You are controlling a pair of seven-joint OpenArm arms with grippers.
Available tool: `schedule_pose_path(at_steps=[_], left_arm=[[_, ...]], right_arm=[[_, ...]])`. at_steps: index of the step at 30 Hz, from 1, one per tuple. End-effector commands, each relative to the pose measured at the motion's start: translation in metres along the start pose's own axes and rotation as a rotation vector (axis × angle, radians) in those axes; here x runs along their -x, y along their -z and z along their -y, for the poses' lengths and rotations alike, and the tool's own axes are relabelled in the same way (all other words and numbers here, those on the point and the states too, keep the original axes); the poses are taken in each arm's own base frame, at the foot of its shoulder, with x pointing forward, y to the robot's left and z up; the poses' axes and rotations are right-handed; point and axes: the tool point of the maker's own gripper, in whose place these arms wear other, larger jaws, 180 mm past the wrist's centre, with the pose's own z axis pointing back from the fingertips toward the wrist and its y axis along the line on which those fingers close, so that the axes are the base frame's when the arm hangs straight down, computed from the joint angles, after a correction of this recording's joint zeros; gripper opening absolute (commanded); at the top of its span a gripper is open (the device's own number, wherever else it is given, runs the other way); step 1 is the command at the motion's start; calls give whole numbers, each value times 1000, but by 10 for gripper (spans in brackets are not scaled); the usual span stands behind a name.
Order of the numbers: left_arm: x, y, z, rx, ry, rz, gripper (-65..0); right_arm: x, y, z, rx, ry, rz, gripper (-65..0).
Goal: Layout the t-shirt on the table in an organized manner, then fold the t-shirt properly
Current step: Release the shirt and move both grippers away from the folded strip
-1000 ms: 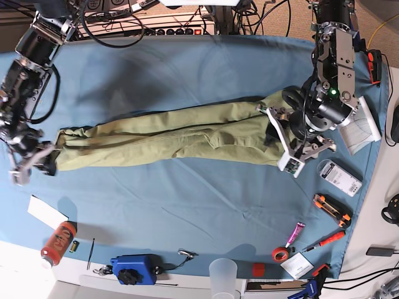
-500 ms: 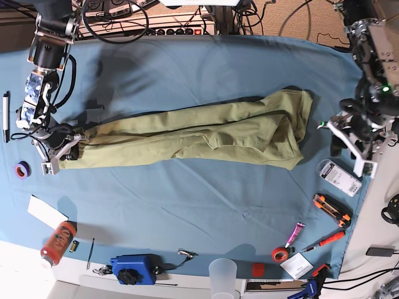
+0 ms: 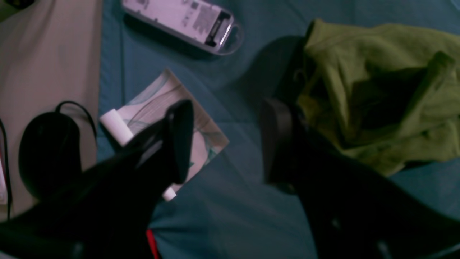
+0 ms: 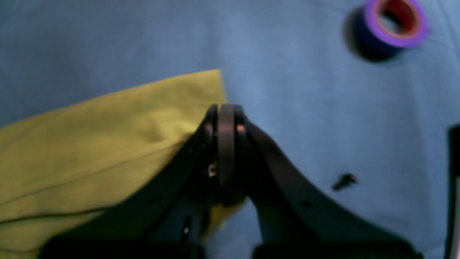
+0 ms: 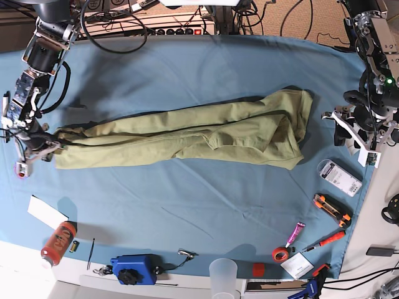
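Right gripper (image 4: 226, 151) fingers are closed above the t-shirt (image 5: 187, 134) hem corner, while left gripper (image 3: 224, 140) fingers are hanging spread and empty beside the bunched end.

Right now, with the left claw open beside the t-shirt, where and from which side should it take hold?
Probably at the bunched end of the t-shirt nearest the left claw, coming in sideways from where it hovers. The raised folds there offer thickness to pinch, and the right claw already hovers over the opposite end.
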Motion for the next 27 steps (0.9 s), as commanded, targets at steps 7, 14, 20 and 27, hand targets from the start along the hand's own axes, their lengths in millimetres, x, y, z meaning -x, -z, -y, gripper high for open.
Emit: schedule_pose_path(at_steps=[7,14,20,27], left_arm=[[-14,-4,3,22,1,53,-341],[-4,-5,4,24,1,30,-341],[-5,-4,4,25,-2,35,-341],[-4,-4,4,25,-2,31,-341]], right_arm=[[-11,0,-8,-29,11,50,-650],[-32,-13,4,-10,-43,67,-648],[-63,-38,-3,-64,-134,95,-385],[-43,-37,19,-8,18,30,-386]])
